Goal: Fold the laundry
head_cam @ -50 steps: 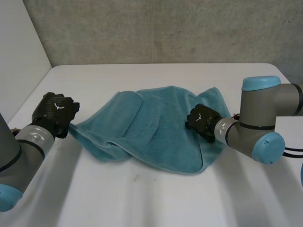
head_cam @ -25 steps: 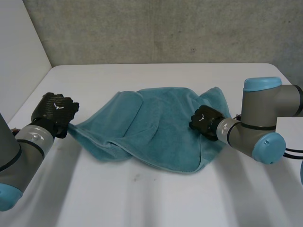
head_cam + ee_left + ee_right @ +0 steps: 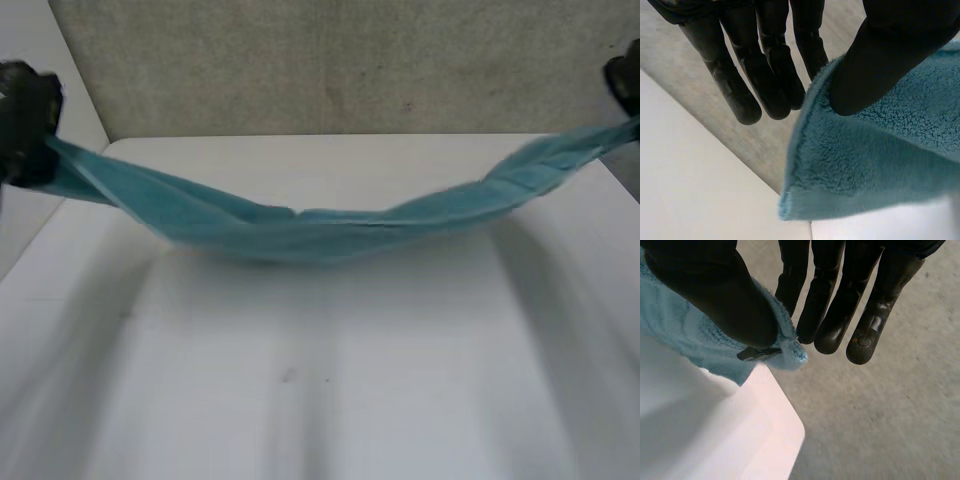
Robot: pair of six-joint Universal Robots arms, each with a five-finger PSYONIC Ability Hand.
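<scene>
Pinching towel (image 3: 300, 230) above table (image 3: 320, 390): left hand (image 3: 24, 118), right hand (image 3: 624, 82).

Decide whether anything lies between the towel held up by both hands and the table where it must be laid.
Nothing visible does. The towel hangs stretched between the left hand and the right hand, each pinching one end, and the white table under its sagging middle shows no other thing.

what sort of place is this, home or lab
Probably a lab or test room: bare white table, plain concrete wall behind it, and a teal towel pinched by the left hand and right hand.
</scene>
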